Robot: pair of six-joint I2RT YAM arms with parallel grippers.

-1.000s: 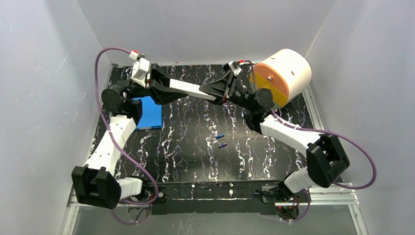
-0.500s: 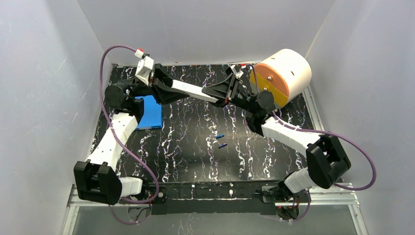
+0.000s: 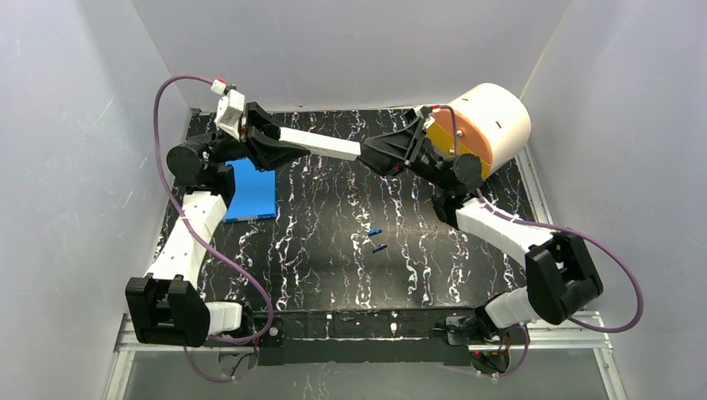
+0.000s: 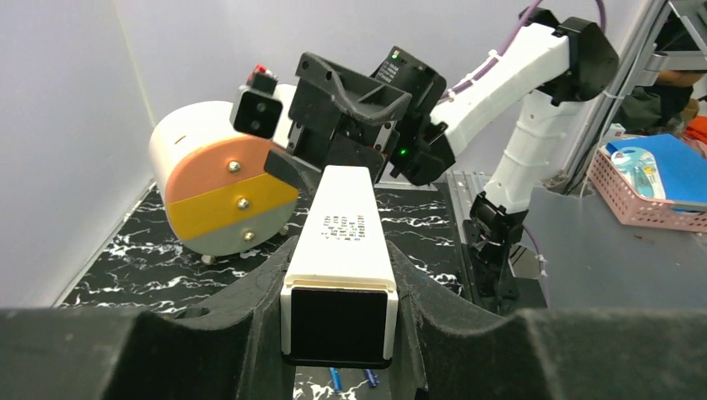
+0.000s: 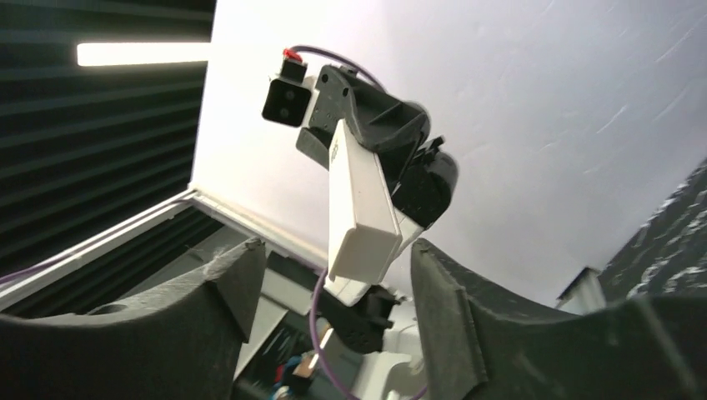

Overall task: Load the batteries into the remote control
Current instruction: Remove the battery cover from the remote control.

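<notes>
Low in the foreground, the right gripper (image 5: 335, 250), its two dark fingers (image 5: 229, 287) spread wide. Between them, touching neither, the near end of a white remote (image 5: 360, 212), tilted, running up and away. Clamped around its far part, the black left gripper (image 5: 360, 142), a small camera (image 5: 288, 102) beside it. Below, a purple cable (image 5: 317, 321). Behind, a white wall (image 5: 542, 100). Upper left, dark slats (image 5: 83, 150) and a lit strip (image 5: 142, 53). Far right, a sliver of black marbled bench (image 5: 679, 225).

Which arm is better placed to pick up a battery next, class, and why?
Probably right: the right jaws stand open, gripping nothing, while the left jaws clamp the remote control. The batteries lie loose on the table.
</notes>
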